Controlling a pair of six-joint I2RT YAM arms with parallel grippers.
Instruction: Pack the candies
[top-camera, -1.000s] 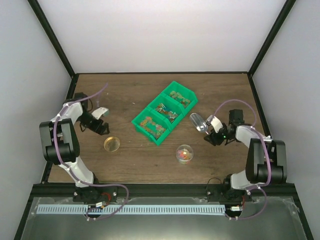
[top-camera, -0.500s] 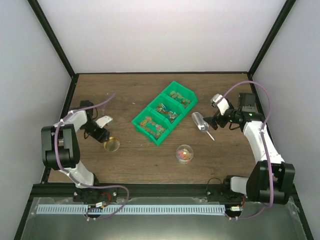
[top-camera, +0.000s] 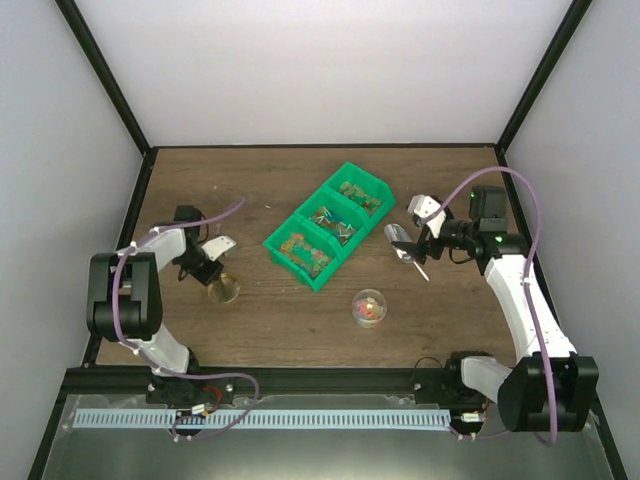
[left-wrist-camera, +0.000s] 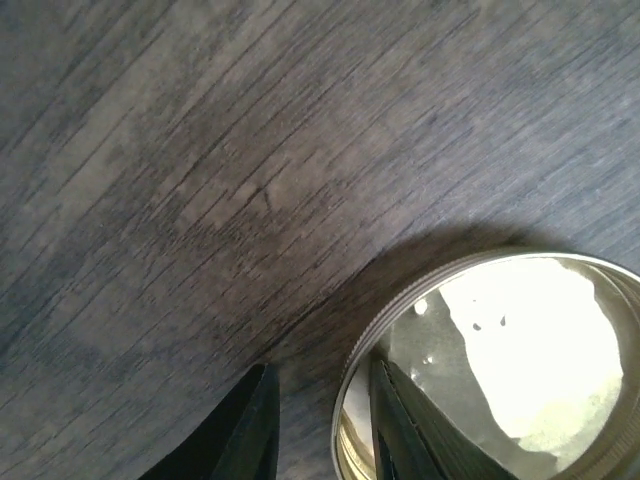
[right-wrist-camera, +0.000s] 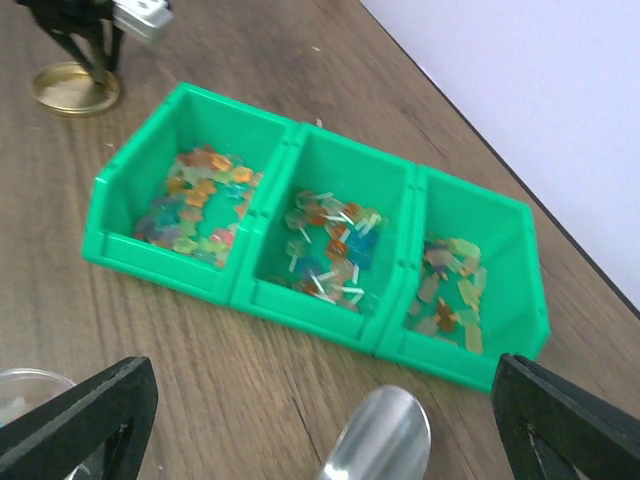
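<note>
Few candies (top-camera: 369, 309) are packed so far. On the left, the left gripper (left-wrist-camera: 318, 395) sets narrowed jaws astride the rim of the gold lid (left-wrist-camera: 500, 360), with a gap on the outer side, so it is not pinching yet. Most sweets lie in the green three-compartment bin (right-wrist-camera: 300, 140), and a small heap sits in the uncapped clear round container (top-camera: 357, 298). The metal scoop (top-camera: 400, 243) lies loose below the right gripper (right-wrist-camera: 320, 370), whose jaws are spread wide and empty, so capping, and perhaps more scooping, looks left to do.

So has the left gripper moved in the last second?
Yes. The left gripper has come nearer, down onto the gold lid, which stayed put; its fingers straddle the rim.
</note>
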